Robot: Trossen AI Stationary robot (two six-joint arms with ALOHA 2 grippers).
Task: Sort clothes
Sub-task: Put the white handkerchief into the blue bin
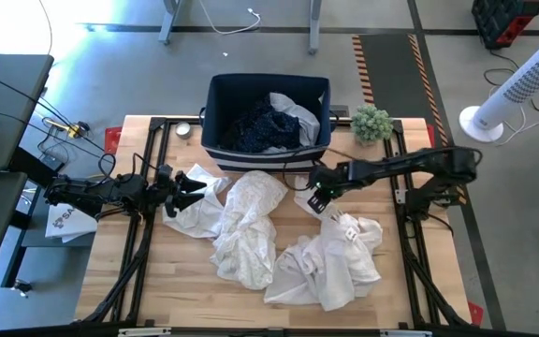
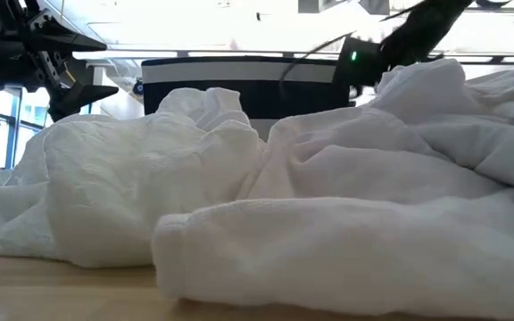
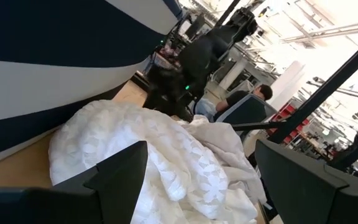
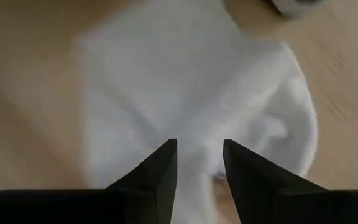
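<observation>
Right gripper (image 4: 199, 163) parted over white garment (image 4: 191, 93) (grip unclear, maybe none); left gripper (image 1: 195, 192) wide open.

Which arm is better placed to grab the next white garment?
Right, probably. The right tool hangs directly over white cloth beside the right-hand pile, jaws parted above it. The left tool is open high above the left white garment, so it is second.

No readable text anywhere, white sheet (image 1: 66, 223) at the worktop's left edge bears dark print too small to make out
</observation>
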